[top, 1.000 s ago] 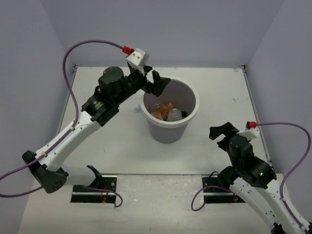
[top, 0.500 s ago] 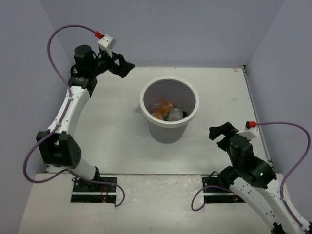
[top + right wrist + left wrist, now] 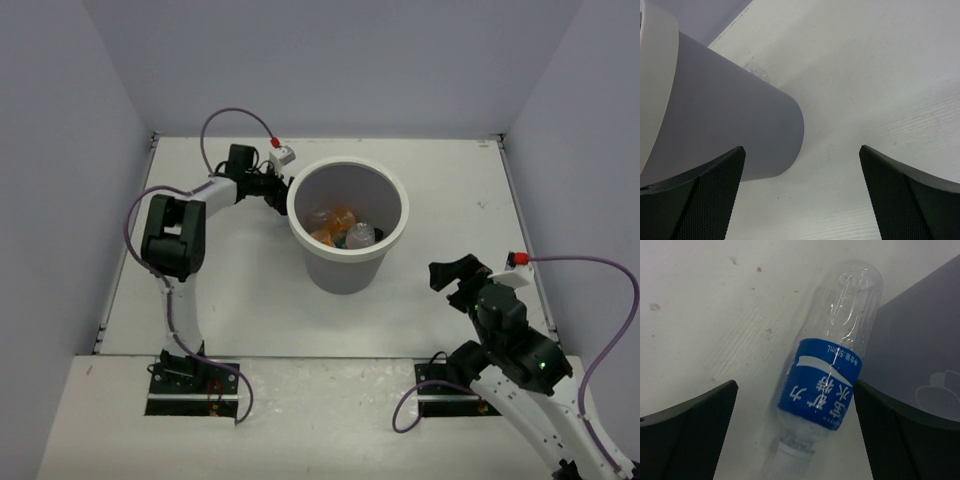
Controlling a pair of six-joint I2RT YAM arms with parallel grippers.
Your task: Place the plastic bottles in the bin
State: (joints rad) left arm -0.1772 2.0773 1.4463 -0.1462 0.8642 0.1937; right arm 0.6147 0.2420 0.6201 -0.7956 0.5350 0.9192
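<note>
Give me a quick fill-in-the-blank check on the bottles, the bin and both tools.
The bottle on the table has a ___ label.
The open tool straddling it is the ___ one.
The right tool is open and holds ___.
Inside the bin, the brightest bottles are ___.
Missing: blue; left; nothing; orange.

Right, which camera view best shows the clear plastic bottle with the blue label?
Left wrist view: the clear blue-labelled plastic bottle fills the frame, label legible. The top view does not show it; the right wrist sees the round grey bin instead.
</note>
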